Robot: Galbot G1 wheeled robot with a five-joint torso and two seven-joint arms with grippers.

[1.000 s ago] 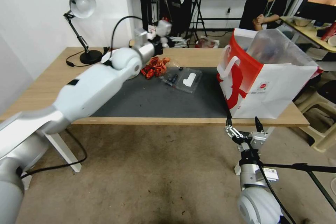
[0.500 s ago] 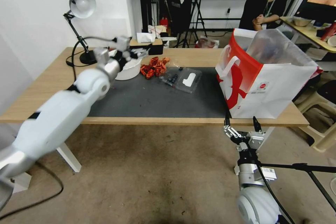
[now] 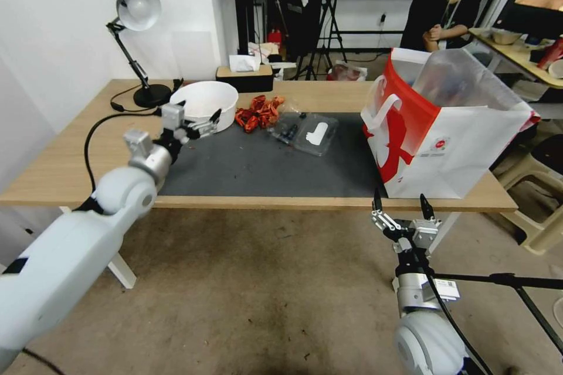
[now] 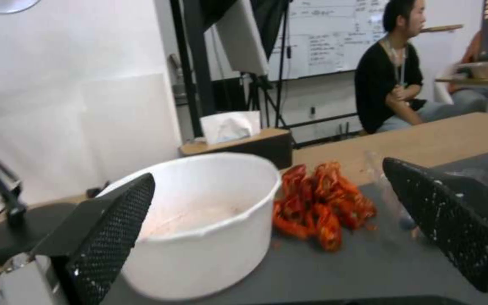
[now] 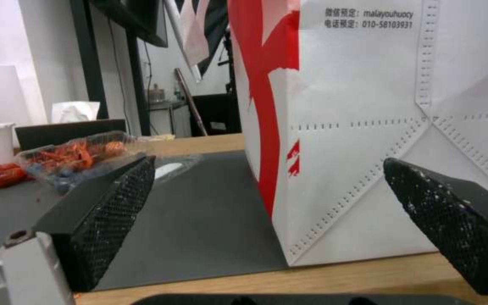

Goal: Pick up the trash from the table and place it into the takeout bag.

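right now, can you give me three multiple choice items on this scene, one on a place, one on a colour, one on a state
1. Where does the takeout bag stand on the table?
A. at the robot's right end
B. at the robot's left end, by the lamp
C. in the middle of the mat

2. What colour is the round bowl?
A. blue
B. white
C. black

3. What is the state of the left hand?
A. shut on the bowl
B. shut on the red crayfish shells
C. open, holding nothing

Answers:
1. A: in the head view the bag stands at the right end, partly on the dark mat.
2. B: both the head and left wrist views show it white, next to the red crayfish shells.
3. C: the left wrist view shows the fingers spread wide just short of the bowl. The right hand waits open, at the table edge by the bag.
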